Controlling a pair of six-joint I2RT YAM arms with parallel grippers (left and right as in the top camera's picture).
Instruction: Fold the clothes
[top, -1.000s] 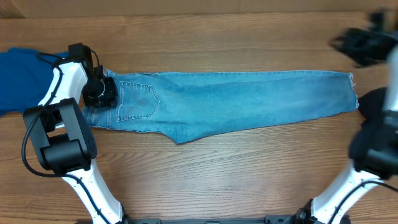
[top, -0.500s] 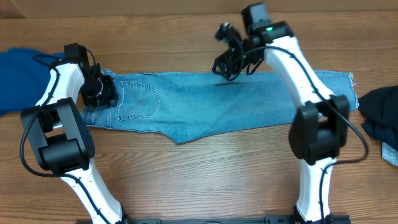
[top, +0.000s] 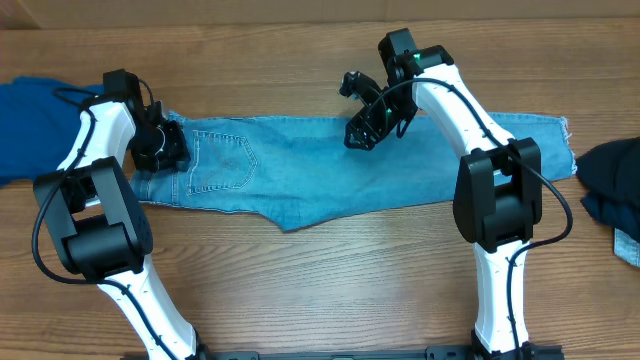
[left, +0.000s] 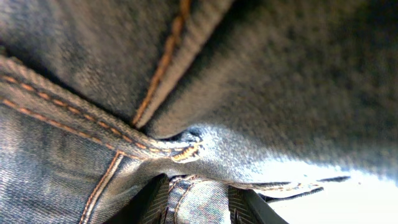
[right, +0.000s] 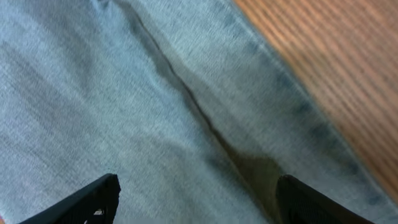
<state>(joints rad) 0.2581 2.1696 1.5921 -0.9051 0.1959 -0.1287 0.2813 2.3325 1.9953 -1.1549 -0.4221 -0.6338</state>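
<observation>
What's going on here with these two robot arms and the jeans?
Two robot arms are working on folding clothes. A pair of pale-blue jeans lies stretched flat across the wooden table. The left gripper is partly open at the waistband end, while the right gripper hovers open over the upper edge of the leg, holding nothing. A royal-blue garment sits at the far left and a dark navy garment at the far right.

left arm (top: 100, 135): white links, black joints, black cable | right arm (top: 462, 108): white links, black joints, green light
</observation>
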